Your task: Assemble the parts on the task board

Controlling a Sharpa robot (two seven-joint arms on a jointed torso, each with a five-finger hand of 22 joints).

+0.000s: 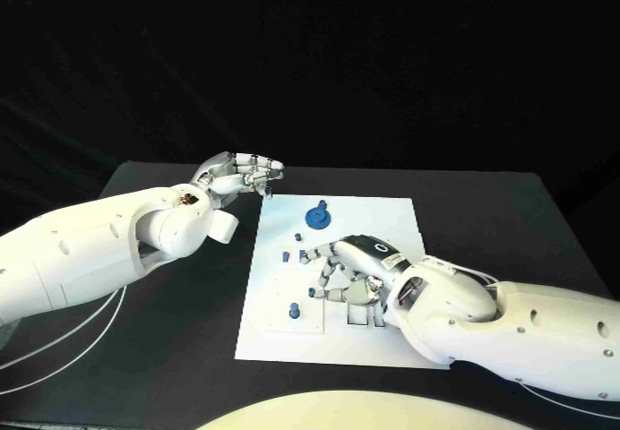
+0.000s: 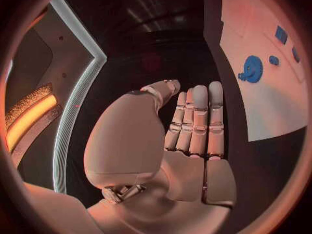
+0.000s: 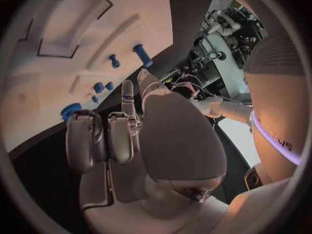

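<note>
My silver fingers point(image 2: 195, 120) are over the black table point(image 1: 155, 296); the task board point(image 1: 374, 215) is white (its parts point(image 1: 318, 217) blue).

Task board point(image 1: 388, 215) lies at the middle of the tabletop point(image 1: 517, 215). Gear part point(image 1: 318, 217) sits on the board's far half, toward its left edge. Two upright pegs point(image 1: 314, 291) point(image 1: 293, 311) stand nearer the front left. Right robot hand point(image 1: 351, 269) is over the board's middle, just right of the pegs. Left robot hand point(image 1: 239, 173) is off the board, beyond its far left corner, over the tabletop.
</note>
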